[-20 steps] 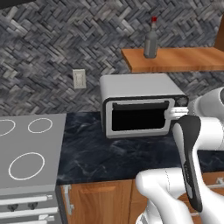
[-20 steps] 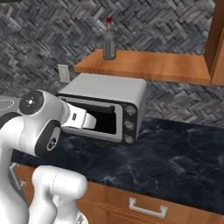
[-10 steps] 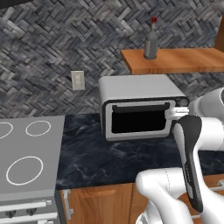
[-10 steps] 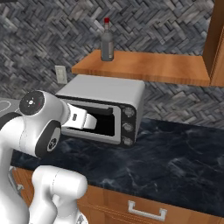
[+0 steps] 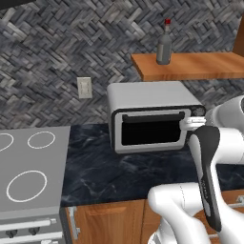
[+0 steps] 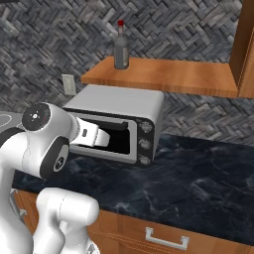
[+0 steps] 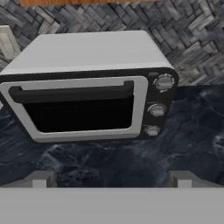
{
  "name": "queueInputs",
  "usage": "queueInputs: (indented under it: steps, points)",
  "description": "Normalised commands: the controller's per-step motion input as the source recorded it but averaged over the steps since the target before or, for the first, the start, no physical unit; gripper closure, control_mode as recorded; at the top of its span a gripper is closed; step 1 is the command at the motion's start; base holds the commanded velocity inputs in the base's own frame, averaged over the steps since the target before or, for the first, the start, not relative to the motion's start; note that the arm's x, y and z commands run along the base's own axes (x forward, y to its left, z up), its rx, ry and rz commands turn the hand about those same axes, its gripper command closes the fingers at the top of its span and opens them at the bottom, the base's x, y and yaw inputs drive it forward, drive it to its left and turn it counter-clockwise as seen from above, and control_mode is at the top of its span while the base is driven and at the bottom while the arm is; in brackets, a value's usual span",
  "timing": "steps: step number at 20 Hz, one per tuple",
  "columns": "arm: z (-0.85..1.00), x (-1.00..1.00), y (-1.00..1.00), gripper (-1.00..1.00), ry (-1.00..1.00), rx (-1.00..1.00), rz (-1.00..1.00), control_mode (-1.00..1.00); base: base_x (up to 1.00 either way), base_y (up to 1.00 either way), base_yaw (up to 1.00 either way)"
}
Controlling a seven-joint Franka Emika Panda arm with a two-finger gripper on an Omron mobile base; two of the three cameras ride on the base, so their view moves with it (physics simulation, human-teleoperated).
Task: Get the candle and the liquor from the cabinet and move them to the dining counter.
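The liquor [image 5: 164, 46] [image 6: 121, 49], a grey bottle with a red cap, stands upright at the left end of the cabinet's orange-brown shelf board [image 5: 200, 66] [image 6: 168, 77]. The plain wooden cabinet door [image 6: 245, 44] hangs at the right. My gripper [image 7: 111, 180] is open with nothing between its fingertips [image 7: 41, 178]. It is held low in front of the toaster oven, well below the shelf and the bottle. The candle and the dining counter are out of view.
A silver toaster oven [image 5: 150, 116] [image 6: 116, 124] [image 7: 87, 85] sits shut on the black marble wall counter [image 6: 198, 173] right under the shelf. A stove top [image 5: 28, 176] lies to the left. Wooden drawers [image 6: 163, 238] run below the counter. A wall outlet [image 5: 85, 87] is on the stone wall.
The whole picture has slid very slightly, so the base has crept a little. The arm keeps its pose, the gripper stays open, and the bottle has not moved.
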Motion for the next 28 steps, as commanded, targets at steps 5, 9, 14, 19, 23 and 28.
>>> queueInputs:
  steps: [5,9,14,19,23,28]
  points:
    - [0.00,0.00,0.00,-1.00,0.00,0.00,0.00,1.00,0.00,0.00,0.00]
    - [0.00,0.00,0.00,-1.00,0.00,0.00,0.00,1.00,0.00,0.00,0.00]
    - [0.10,-0.05,0.03,-1.00,-0.13,0.00,0.00,-1.00,0.00,0.00,0.00]
    - [0.27,-0.07,0.06,-1.00,-0.17,0.00,0.00,-1.00,0.00,0.00,0.00]
    - [0.37,-0.07,0.15,-1.00,-0.12,0.00,-0.05,-1.00,0.00,0.00,0.00]
    - [0.46,-0.02,0.14,-1.00,-0.16,0.00,-0.05,-1.00,0.00,0.00,0.00]
